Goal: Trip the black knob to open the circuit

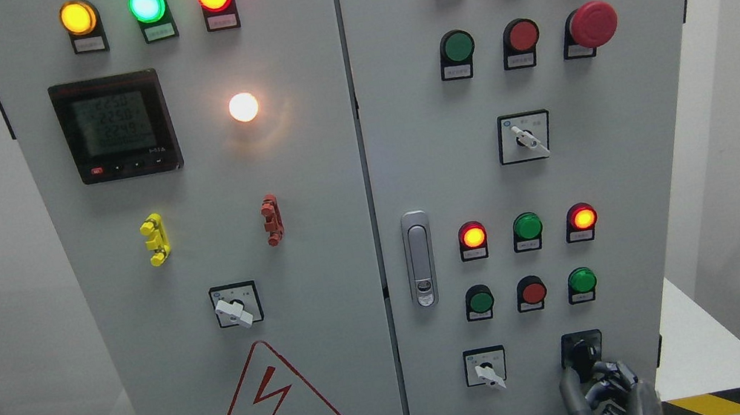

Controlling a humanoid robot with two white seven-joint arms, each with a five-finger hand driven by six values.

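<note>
Reaching up from the bottom right edge, the right hand (608, 397) sits directly under the black knob (582, 354), which is at the lower right of the right cabinet door (400, 120), in the bottom row, just right of the small white selector switch (486, 368).

Key relation: knob lies straight above the palm, at the fingertips. One dark finger (573, 380) points up and meets the knob's lower edge; the other fingers (612, 373) curl in just right of it and below. Looks like contact, maybe a partial pinch, but I can't confirm a closed grasp: black on black, edges merge.

Knob's long axis: hard to read. Handle seems roughly upright with a slight tilt, low confidence. Turn direction for the trip can't be read off the plate.

Right hand is the only one near. Left hand isn't visible at all.

Hidden or unclear:
- lower half of the knob plate is covered by the fingers
- wrist and forearm cut off by the bottom edge
- thumb position not discernible
- label print under the lamps is too small to read

Judgement: the next move is a wrist twist about the knob's axis, so the fingers need to straddle the handle, not just push from below. Slip risk if only one finger bears on it.
</note>
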